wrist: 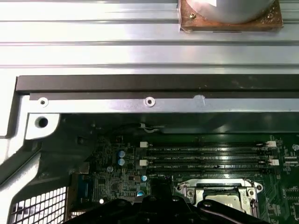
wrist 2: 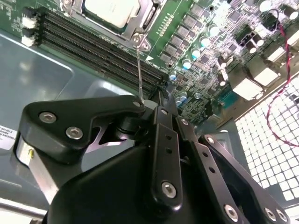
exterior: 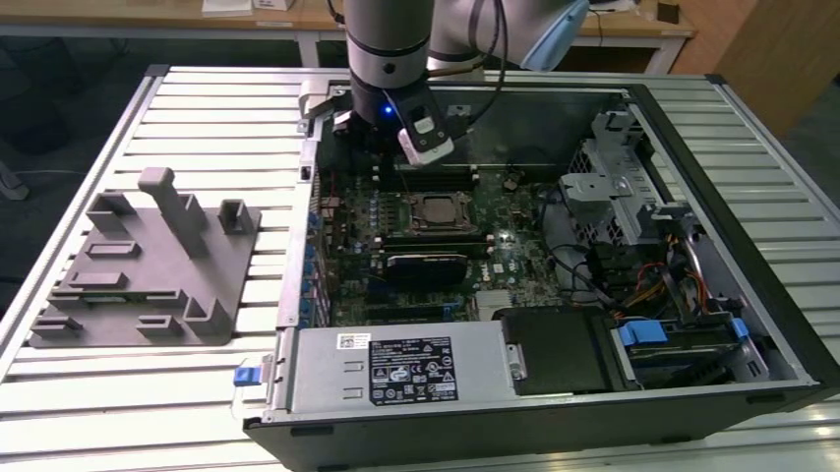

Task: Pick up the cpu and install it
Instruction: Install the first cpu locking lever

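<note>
Cpu already down flat in its socket, in the middle of the green board. Pincer low over the board, just beside the socket, right at the tip of a thin metal lever sticking up from the socket's corner. Shut, but cannot tell whether gripping the lever or just touching.

Looks like the locking part of the job. To do well: move slow and straight. Work the lever near its tip only. Press gently, never hard. Keep off the cpu's shiny top and off the long black slots next door. Stop at any sign of the cpu tilting. Mind the little parts on the board close by, easy to knock.

Now the boxes. Big black computer case open on the slatted counter, holding the board, a silver power box near the front, a grey metal cage on the exterior view's right, and a bunch of coloured wires. Socket holding the cpu, with a metal frame round the edge. On the exterior view's left, near the case: a grey holder with upright posts, flat on the counter.
</note>
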You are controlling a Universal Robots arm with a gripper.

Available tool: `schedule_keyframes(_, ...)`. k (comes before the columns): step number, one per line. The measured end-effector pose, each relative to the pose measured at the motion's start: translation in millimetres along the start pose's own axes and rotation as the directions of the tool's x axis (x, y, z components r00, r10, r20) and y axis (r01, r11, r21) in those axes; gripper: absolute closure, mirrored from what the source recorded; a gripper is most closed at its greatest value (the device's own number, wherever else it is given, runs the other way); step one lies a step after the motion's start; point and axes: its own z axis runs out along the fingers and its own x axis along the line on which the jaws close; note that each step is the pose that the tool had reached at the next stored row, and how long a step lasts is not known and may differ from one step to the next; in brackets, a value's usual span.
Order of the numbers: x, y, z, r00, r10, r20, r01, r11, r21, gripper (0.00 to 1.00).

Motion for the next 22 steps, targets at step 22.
schedule_keyframes(22, -42.3, 0.4, 1.4, 1.0, 0.001, -0.0027, -0.001, 1.0, -0.0043, 0.89)
